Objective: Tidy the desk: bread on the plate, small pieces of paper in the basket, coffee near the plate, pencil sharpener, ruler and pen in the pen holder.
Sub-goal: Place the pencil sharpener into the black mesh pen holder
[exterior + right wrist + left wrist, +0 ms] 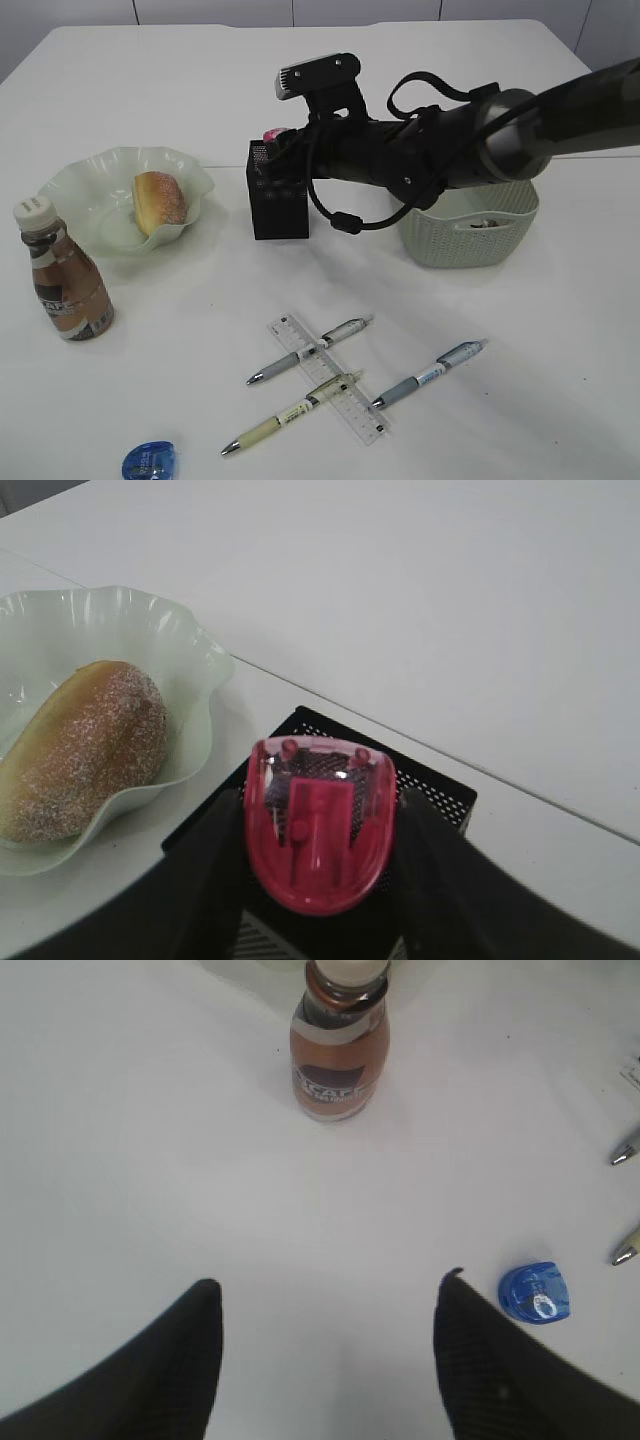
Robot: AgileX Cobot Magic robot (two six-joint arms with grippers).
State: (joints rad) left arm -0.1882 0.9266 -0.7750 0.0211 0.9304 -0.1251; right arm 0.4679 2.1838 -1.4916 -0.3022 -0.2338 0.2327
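Right wrist view: we see the right gripper (320, 855) clamped on a pink pencil sharpener (320, 825), one finger (215, 865) on each side of it.
Pen holder: the black mesh pen holder (440, 790) sits directly below our grasped sharpener, its open top under the fingers.
Plate: the pale green wavy plate (190, 670) lies to the left of the right gripper, with the sugared bread (80, 745) resting in it.
Left gripper: our left gripper (325, 1360) hangs spread apart over bare table, gripping nothing.
Coffee: the brown bottle (338, 1045) stands ahead of the left gripper, well apart from it.
Blue sharpener: a second sharpener (537, 1292) lies just right of the left gripper's right finger.
Pens and ruler: three pens (310, 350) and a clear ruler (330, 377) lie crossed on the table, toward the camera from the right gripper.
Basket: the pale basket (470, 235) stands beneath our right arm.
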